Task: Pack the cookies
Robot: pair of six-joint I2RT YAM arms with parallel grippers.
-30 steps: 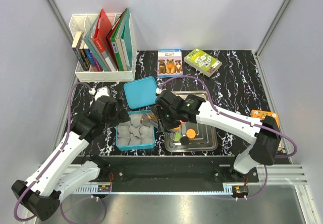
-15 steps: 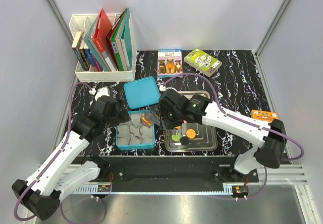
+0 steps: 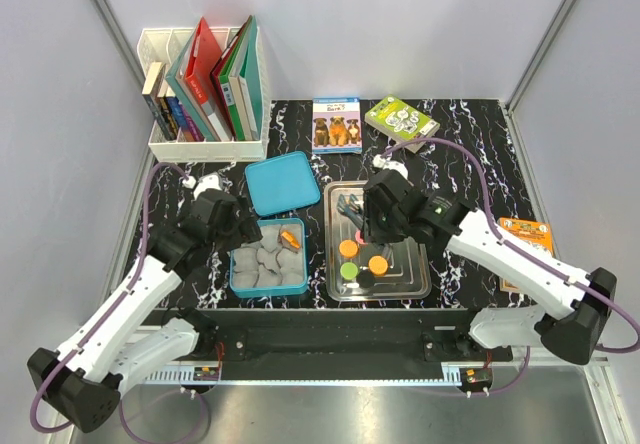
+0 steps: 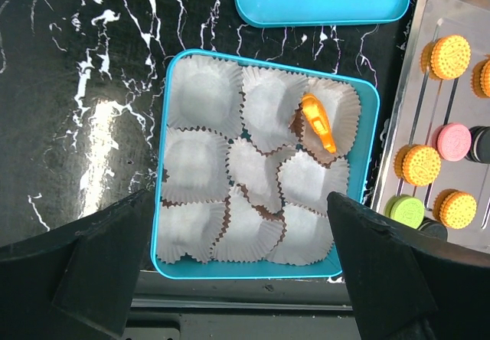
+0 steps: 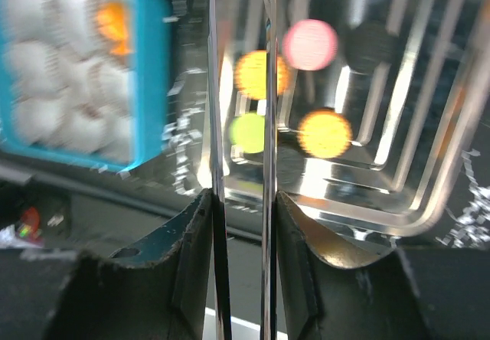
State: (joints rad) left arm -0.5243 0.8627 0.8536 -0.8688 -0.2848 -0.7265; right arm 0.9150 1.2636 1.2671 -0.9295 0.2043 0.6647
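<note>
The cookies lie in a steel tray (image 3: pixel 415 286): orange and black ones (image 3: pixel 348 248) (image 3: pixel 378 264), a green (image 3: pixel 347 270) and a pink. In the left wrist view I see orange (image 4: pixel 448 55), pink (image 4: pixel 453 141) and green (image 4: pixel 404 210) ones. One orange cookie (image 4: pixel 318 122) stands on edge in a paper cup of the blue box (image 4: pixel 371 148). My left gripper (image 4: pixel 237 225) hangs open over the box's back left corner. My right gripper (image 5: pixel 243 194) is shut on metal tongs (image 5: pixel 268 87), whose blades hang over the tray's left side. The tongs hold nothing.
The blue box's lid (image 3: pixel 283 182) lies behind the box. A white rack of books (image 3: pixel 205 94) stands at the back left. Two card boxes (image 3: pixel 336 124) (image 3: pixel 401 122) lie at the back. An orange packet (image 3: pixel 525 232) lies at the right.
My right arm has swung right, from the blue box's right edge to over the tray. The orange cookie stays in the box's back right cup. My left arm has barely moved.
</note>
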